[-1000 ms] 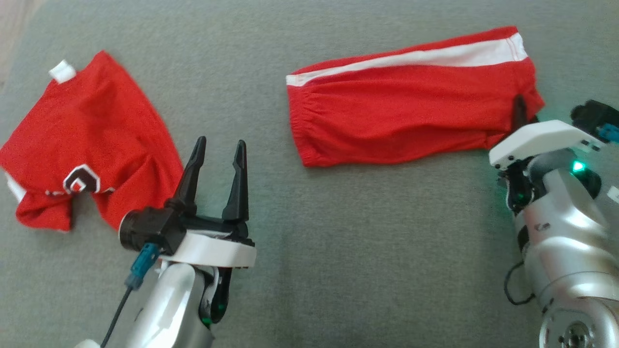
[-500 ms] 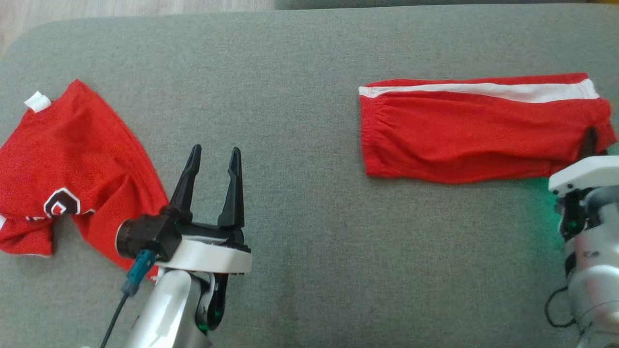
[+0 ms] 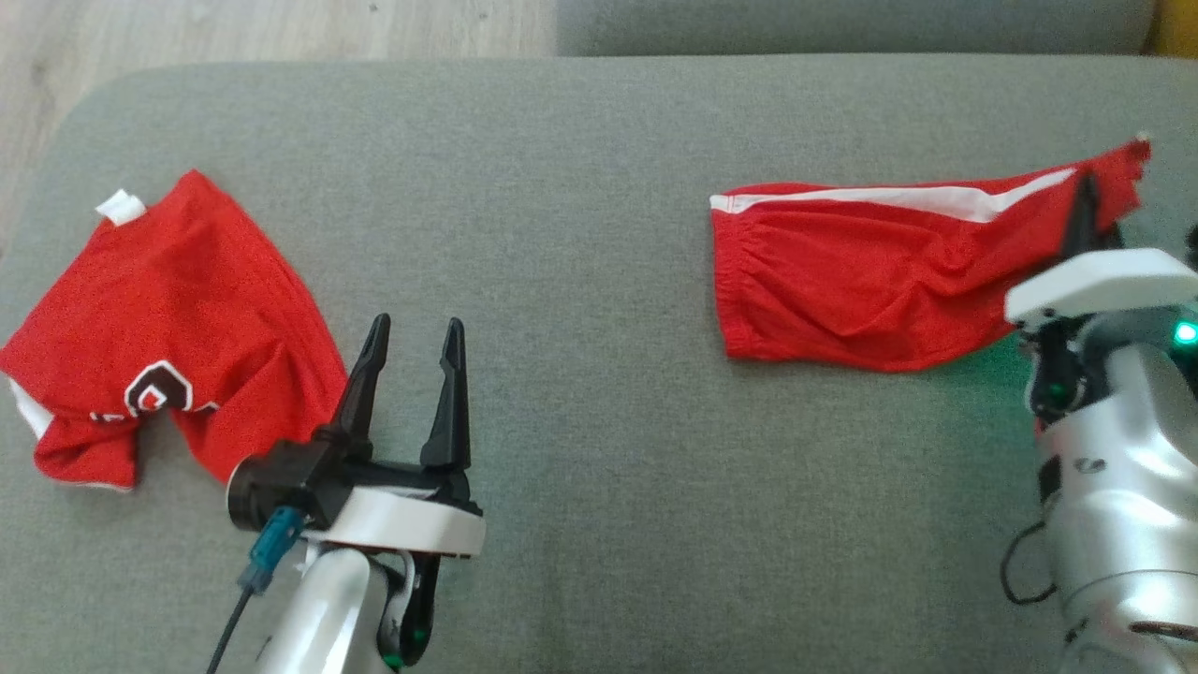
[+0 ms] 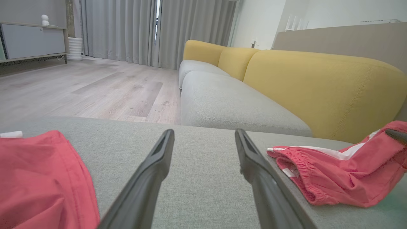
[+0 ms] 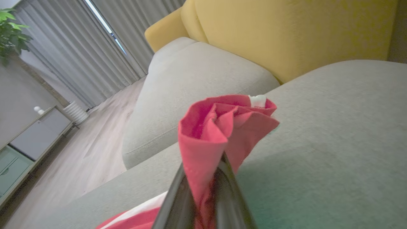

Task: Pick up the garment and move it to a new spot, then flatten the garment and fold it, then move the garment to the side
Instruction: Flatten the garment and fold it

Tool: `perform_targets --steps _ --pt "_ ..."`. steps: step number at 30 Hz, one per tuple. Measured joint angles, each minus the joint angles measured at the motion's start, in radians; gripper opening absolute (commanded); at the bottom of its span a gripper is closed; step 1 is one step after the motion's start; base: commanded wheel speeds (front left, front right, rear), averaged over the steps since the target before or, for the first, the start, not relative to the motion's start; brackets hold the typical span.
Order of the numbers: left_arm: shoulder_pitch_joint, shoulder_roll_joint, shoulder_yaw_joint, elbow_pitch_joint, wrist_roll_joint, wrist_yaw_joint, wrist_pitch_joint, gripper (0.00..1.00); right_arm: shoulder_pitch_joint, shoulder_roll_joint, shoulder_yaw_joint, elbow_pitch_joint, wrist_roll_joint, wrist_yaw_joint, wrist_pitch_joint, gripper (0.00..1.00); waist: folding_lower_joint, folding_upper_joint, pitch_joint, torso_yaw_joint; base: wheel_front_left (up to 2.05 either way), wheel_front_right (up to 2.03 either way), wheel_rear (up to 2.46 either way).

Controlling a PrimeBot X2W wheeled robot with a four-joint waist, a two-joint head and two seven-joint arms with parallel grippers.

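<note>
The garment, red shorts (image 3: 861, 281) with a white side stripe, lies folded on the grey cushion (image 3: 599, 187) at the right. My right gripper (image 3: 1086, 201) is shut on its right end, which is lifted and bunched off the cushion. In the right wrist view the red cloth (image 5: 219, 127) puffs out above the closed fingers (image 5: 187, 197). My left gripper (image 3: 416, 323) stands open over bare cushion, holding nothing. In the left wrist view its fingers (image 4: 159, 165) frame bare grey fabric, with the shorts (image 4: 343, 171) to the right.
A second red garment (image 3: 168, 318) with a black-and-white badge and a white tag lies crumpled at the left, touching my left arm's side. Wooden floor (image 3: 281, 28) lies past the cushion's rounded far-left corner. A yellow sofa back (image 4: 318, 86) and another grey seat (image 4: 235, 105) stand beyond.
The head camera has shifted. My right gripper has raised the shorts' right end, which lay flat before and now peaks above the cushion. The left gripper stays open and still.
</note>
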Motion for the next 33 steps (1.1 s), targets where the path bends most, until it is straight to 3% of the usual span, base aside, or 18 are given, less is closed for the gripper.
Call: perform_targets --steps 6,11,24,25,26,27,28,33 --pt "0.010 0.000 -0.002 0.002 0.000 0.000 0.000 1.00 0.007 0.020 0.136 -0.074 0.049 0.000 0.020 0.00 0.0000 0.0000 -0.029 0.026 0.00 0.00 0.00" --pt "0.036 0.000 -0.006 0.003 0.000 0.000 0.000 1.00 0.036 0.021 0.336 -0.099 0.186 0.000 0.049 0.00 0.0000 0.0000 -0.041 0.062 0.00 0.00 0.00" --pt "0.037 0.000 -0.003 0.005 -0.003 0.006 0.000 1.00 0.071 0.022 0.605 0.000 0.256 0.000 0.076 0.00 0.0001 0.0000 -0.036 0.116 0.00 0.00 0.00" --pt "0.037 0.000 -0.002 0.005 -0.003 0.006 0.000 1.00 0.079 0.022 0.629 0.002 0.264 0.000 0.082 0.18 0.0000 0.0000 -0.035 0.115 0.00 0.00 0.00" --pt "0.037 0.000 -0.001 0.005 -0.003 0.006 0.000 1.00 0.088 0.022 0.656 0.002 0.277 0.000 0.086 0.66 0.0000 0.0000 -0.034 0.113 0.00 0.00 0.00" --pt "0.037 0.000 0.001 0.005 -0.003 0.007 0.000 1.00 0.096 0.022 0.682 0.002 0.288 0.000 0.089 0.66 0.0001 0.0000 -0.033 0.110 0.00 0.00 0.00" --pt "0.037 0.000 0.002 0.005 -0.003 0.007 0.000 1.00 0.102 0.023 0.708 0.002 0.294 0.000 0.091 1.00 0.0000 0.0000 -0.032 0.106 0.00 0.00 0.00" --pt "0.037 0.000 0.011 0.007 -0.003 0.007 0.000 1.00 0.110 0.022 0.846 -0.033 0.362 0.000 0.127 1.00 0.0001 0.0000 -0.032 0.079 0.00 0.00 0.00"
